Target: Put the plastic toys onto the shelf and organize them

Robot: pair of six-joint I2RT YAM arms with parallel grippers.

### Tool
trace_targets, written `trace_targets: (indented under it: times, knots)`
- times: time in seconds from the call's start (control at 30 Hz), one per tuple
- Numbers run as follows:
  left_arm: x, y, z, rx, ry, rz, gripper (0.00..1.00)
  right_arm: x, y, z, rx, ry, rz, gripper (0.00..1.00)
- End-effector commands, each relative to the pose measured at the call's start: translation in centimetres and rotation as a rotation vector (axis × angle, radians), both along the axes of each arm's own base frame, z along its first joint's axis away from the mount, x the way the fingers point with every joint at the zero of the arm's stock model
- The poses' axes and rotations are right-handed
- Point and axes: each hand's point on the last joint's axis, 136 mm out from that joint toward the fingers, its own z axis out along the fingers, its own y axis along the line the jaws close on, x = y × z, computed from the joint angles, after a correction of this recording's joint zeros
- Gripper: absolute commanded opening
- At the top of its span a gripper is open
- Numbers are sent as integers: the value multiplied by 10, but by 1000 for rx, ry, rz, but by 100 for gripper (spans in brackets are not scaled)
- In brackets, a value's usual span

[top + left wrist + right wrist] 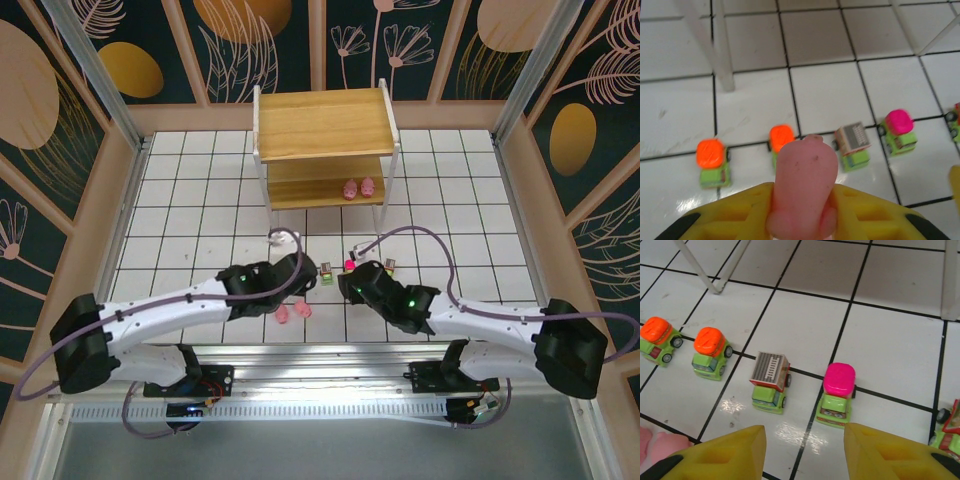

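Observation:
My left gripper (802, 202) is shut on a pale pink pig toy (805, 180), which stands up between the yellow fingers well above the tiles. Beyond it stands a row of green toy trucks: two orange-topped (713, 162) (781, 139), one grey-topped (853, 145), one magenta-topped (899, 131). My right gripper (805, 440) is open with nothing between its fingers, just short of the magenta truck (837, 395) and the grey-topped truck (770, 382). The wooden shelf (325, 125) stands at the back, with two pink pigs (358, 187) on its lower tier.
Two more pink pigs (293, 312) lie on the tiles under my left arm, seen at the lower left of the right wrist view (660, 447). Another green truck (949, 432) sits at the right edge. A white shelf leg (722, 55) rises behind the row.

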Motion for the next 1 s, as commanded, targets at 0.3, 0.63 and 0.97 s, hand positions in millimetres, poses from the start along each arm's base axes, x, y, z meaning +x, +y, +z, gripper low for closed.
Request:
trace_targets:
  times: [0.3, 0.63, 0.97]
  knots:
    - [59, -49, 57, -67, -157, 15, 35, -6, -27, 0, 11, 8, -73, 46]
    - [104, -66, 68, -100, -164, 18, 35, -6, -37, -2, 14, 3, -91, 46]
    - [136, -81, 72, -125, -167, 22, 35, -5, -42, -2, 18, 3, -92, 46]
